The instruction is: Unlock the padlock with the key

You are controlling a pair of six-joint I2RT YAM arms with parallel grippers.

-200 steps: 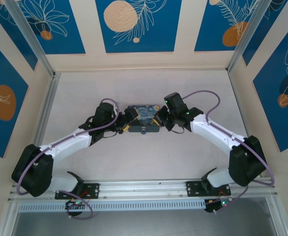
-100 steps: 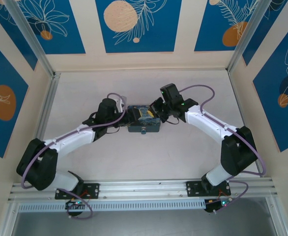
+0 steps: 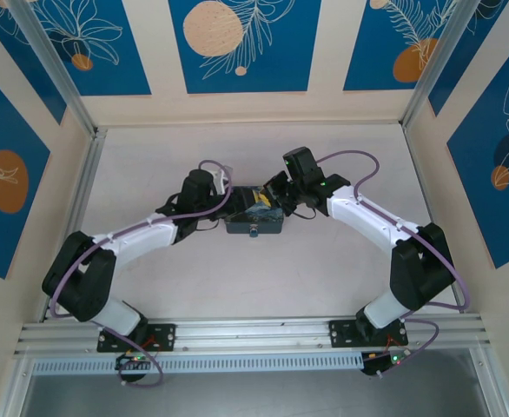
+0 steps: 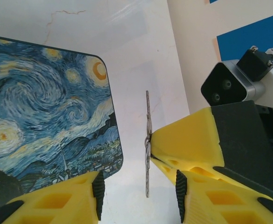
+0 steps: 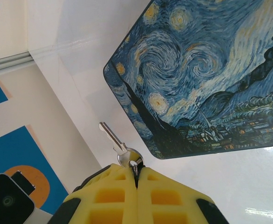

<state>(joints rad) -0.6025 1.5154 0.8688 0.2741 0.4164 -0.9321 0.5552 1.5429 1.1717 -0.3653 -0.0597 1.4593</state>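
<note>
Right wrist view: the right gripper (image 5: 136,173) is clamped on the key (image 5: 114,140) by its head, beside the starry tin (image 5: 206,70). The left gripper (image 4: 137,198) has its jaws apart on either side of the key, not touching it.

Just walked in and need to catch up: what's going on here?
The right end effector is shut on the head of the key, holding it beside a corner of the painted tin. The left end effector is open, its fingers either side of the key's blade without touching. The blade is bare, inserted in nothing yet.

Left tool (image 4: 139,192) parted, right tool (image 5: 136,176) clamped
</note>
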